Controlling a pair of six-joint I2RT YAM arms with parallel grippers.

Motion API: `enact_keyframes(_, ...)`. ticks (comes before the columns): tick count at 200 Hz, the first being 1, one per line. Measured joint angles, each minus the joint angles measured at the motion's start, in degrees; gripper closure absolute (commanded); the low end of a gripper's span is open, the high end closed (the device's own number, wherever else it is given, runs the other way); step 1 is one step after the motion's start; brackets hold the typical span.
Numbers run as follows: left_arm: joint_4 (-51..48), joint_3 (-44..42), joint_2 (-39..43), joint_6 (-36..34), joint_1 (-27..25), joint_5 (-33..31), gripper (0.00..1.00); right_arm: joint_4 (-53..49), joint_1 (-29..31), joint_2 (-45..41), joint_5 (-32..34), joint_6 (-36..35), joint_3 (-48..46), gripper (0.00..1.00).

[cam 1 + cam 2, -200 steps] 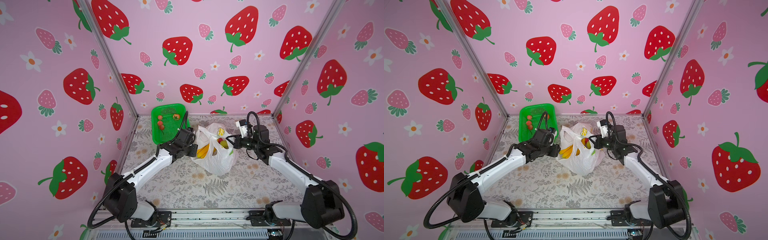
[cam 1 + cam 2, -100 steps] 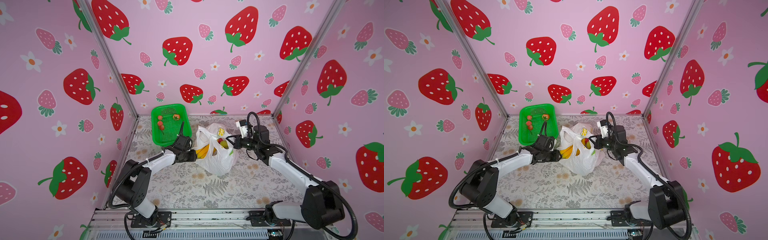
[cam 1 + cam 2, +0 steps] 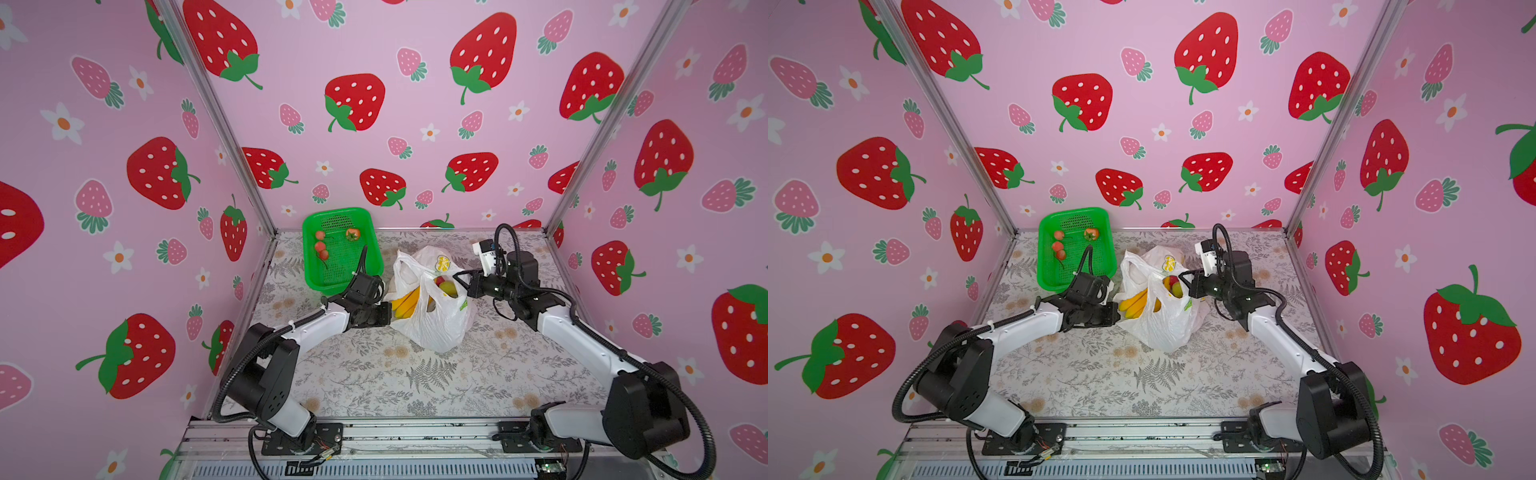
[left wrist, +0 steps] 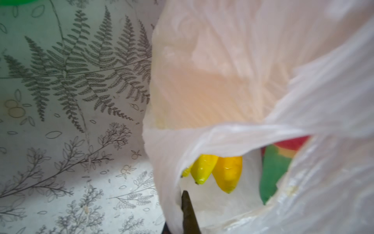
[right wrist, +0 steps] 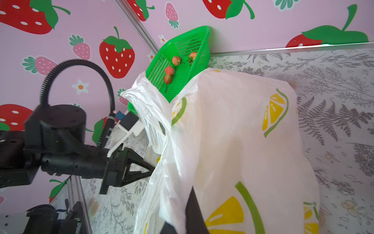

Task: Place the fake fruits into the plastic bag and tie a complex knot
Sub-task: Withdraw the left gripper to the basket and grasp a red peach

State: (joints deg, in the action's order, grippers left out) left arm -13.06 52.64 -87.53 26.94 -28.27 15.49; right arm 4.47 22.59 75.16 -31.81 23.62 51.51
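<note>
Left arm (image 3: pixel 316 328) lies low, forearm nearly flat over the table (image 3: pixel 415 386), lower than a second ago. The left gripper (image 3: pixel 384 316), open then, is now clamped on the left edge of the thin, crinkled white bag (image 3: pixel 440 328). Smooth yellow bananas (image 3: pixel 405 305) lie inside. The right gripper (image 3: pixel 462 283) pinches the bag's right edge, unchanged.

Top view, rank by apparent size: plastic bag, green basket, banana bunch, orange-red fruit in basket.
1. plastic bag, only slightly larger than the next; close call
2. green basket
3. banana bunch, partly hidden in the bag
4. orange-red fruit
</note>
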Motion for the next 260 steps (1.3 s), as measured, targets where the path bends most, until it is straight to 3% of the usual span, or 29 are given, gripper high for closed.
enact_keyframes(46, 0.2, 1.8, 10.6, 1.1, -4.2, 6.4, 1.00, -6.2, -0.2, -5.6, 9.2, -3.1, 4.4, 0.97)
enact_keyframes(98, 3.6, 4.0, 13.9, 3.1, -5.5, 13.1, 1.00, -8.6, -0.3, -9.2, 15.2, -4.9, 7.5, 0.97)
enact_keyframes(109, 3.4, 4.0, 13.5, 3.0, -5.2, 13.0, 0.96, -8.4, -0.3, -8.8, 15.0, -4.9, 7.3, 0.97)
enact_keyframes(131, 1.9, 4.0, 12.8, 2.6, -3.6, 12.4, 0.75, -7.5, -0.3, -7.8, 13.8, -4.6, 6.4, 0.97)
enact_keyframes(158, -0.5, 4.5, 13.5, 0.7, -0.9, 7.9, 0.59, -6.7, -0.3, -6.6, 12.0, -4.2, 4.8, 0.97)
enact_keyframes(180, -1.7, 4.8, 15.5, -1.2, 2.2, 0.2, 0.44, -5.5, -0.3, -6.2, 11.1, -4.1, 3.8, 0.97)
enact_keyframes(206, -1.9, 7.6, 14.3, -2.6, 7.8, -8.2, 0.38, -3.0, -0.3, -5.7, 9.9, -4.1, 2.5, 0.97)
enact_keyframes(232, -2.1, 15.1, 5.0, -4.4, 14.2, -13.1, 0.37, 0.4, -0.3, -5.4, 8.9, -3.9, -0.9, 0.97)
enact_keyframes(260, -2.5, 25.7, -8.9, -6.1, 18.9, -13.8, 0.34, 2.7, -0.3, -4.3, 8.0, -3.9, -3.1, 0.97)
